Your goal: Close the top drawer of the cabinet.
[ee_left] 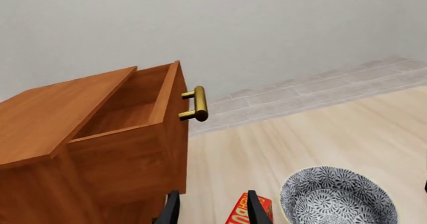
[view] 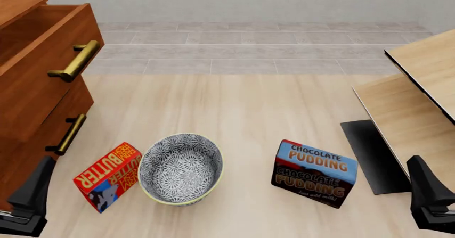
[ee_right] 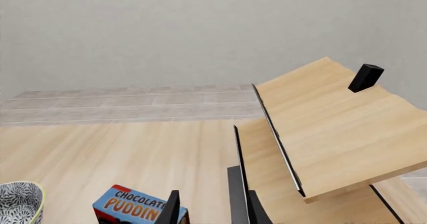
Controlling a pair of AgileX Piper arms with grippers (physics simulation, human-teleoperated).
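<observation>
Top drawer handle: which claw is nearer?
Left. The left claw sits low beside the cabinet, under the top drawer handle; the right claw is across the table.

Reddish-brown cabinet (view: pixel 32 105); black-and-white patterned bowl (view: pixel 180 169)

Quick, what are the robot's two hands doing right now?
Left gripper: jaws open, holding nothing.
Right gripper: jaws open, holding nothing.

Bare table fronts top drawer (view: pixel 44 62); bowl (view: pixel 180 168) nearer
</observation>
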